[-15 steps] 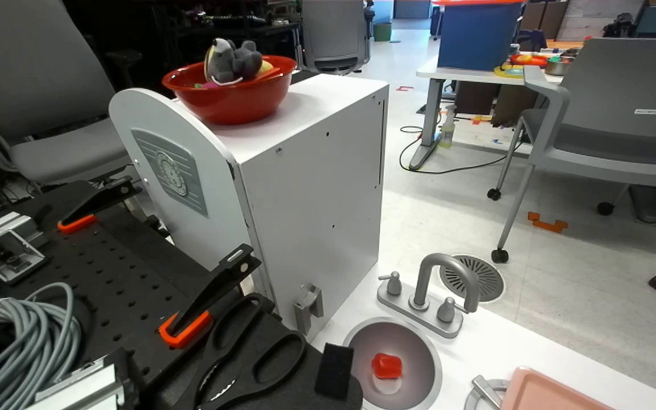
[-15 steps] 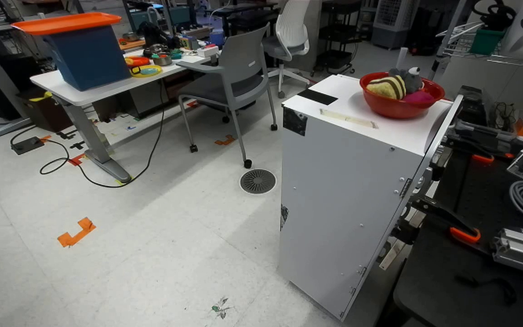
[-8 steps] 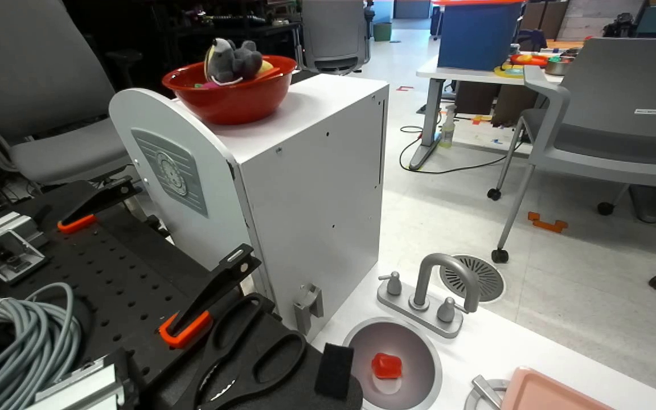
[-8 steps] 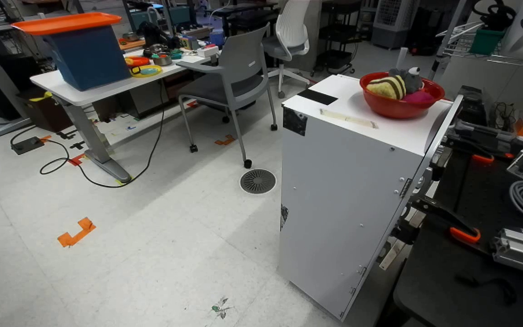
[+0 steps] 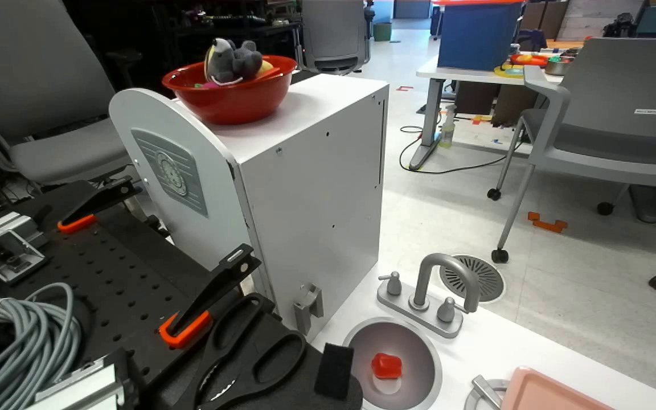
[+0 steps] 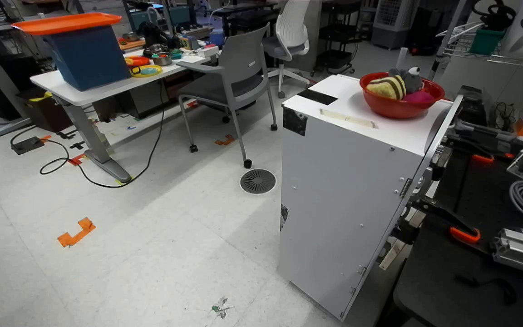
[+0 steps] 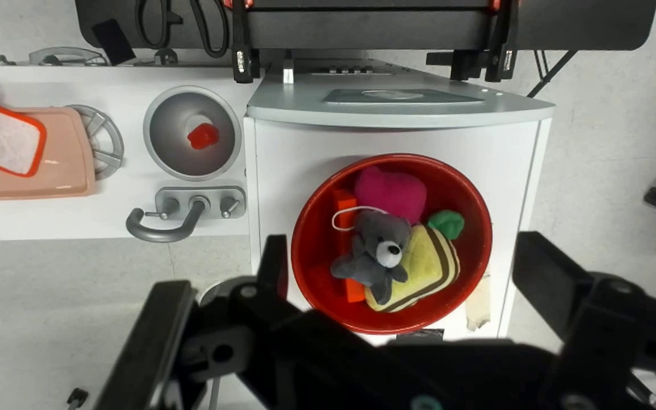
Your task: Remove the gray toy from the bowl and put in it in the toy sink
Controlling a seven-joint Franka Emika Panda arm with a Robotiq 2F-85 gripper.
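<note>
The tool (image 7: pixel 401 270) shows only in the wrist view, its two fingers spread wide to either side of the bowl (image 7: pixel 316 245). Going left to right in that view, a pot holder (image 7: pixel 6 139) lies farthest to the left of the bowl, on a pink tray (image 7: pixel 69 156). Nearer the bowl, between it and the tray, is the sink (image 7: pixel 165 139) with a small red piece (image 7: pixel 203 135) inside. Then comes the bowl itself, standing on the white cabinet (image 7: pixel 499 165). Within the bowl, an orange block (image 7: pixel 355 290) lies toward its left wall, partly under the gray bear (image 7: pixel 370 259), which is the toy to be moved. A pink plush (image 7: pixel 393 193) rests just beside the bear, a yellow striped plush (image 7: pixel 427 265) appears to reach under it, and a green piece (image 7: pixel 447 223) sits near the bowl's right wall. In both exterior views the bear's head rises above the bowl's rim.

The bear is in the bowl and the sink holds only the red piece, so I judge that none of the transfer is done. Left to do: grip the bear, lift it clear of the bowl, carry it left to the sink and release it.

The tool pinches nothing, and no contact shows. Since the bowl fits whole in the gap between the fingers, the tool is probably well above it; its exact height I cannot tell.
</note>
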